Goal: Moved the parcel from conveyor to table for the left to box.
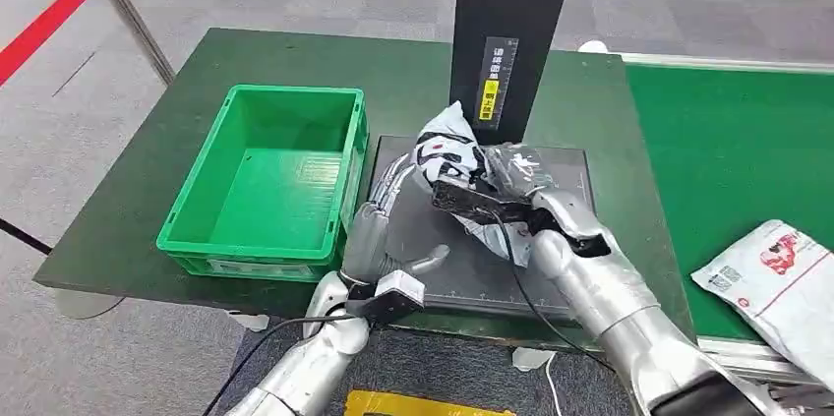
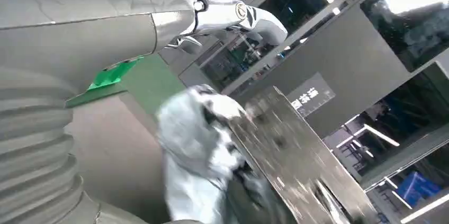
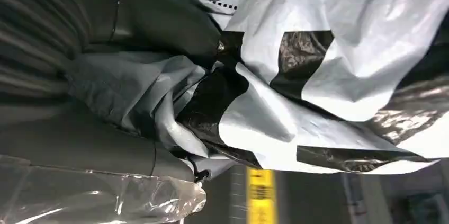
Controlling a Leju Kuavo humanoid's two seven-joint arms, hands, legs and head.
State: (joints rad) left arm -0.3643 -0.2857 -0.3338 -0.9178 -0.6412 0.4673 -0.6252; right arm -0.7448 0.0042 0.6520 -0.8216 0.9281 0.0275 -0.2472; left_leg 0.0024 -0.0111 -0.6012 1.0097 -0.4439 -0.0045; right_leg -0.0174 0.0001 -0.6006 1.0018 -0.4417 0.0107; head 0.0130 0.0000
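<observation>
The parcel [image 1: 454,155], a crumpled grey-white and black plastic bag, hangs just above the dark pad [image 1: 472,273] on the table. My right hand [image 1: 536,211] grips it from the right, and its fingers [image 3: 159,23] are buried in the bag's folds [image 3: 328,65]. My left hand [image 1: 379,214] stands at the parcel's left side with its fingers spread and holds nothing. Its fingertips [image 1: 398,172] reach up to the bag's edge. The left wrist view has the parcel [image 2: 193,139] blurred beyond my thumb [image 2: 233,12]. The green box [image 1: 266,185] sits empty to the left of the pad.
A black post [image 1: 506,32] with a yellow label rises just behind the pad. The green conveyor [image 1: 733,150] runs along the right, with another white parcel [image 1: 777,278] lying on it. A red barrier strap [image 1: 44,23] stands at far left.
</observation>
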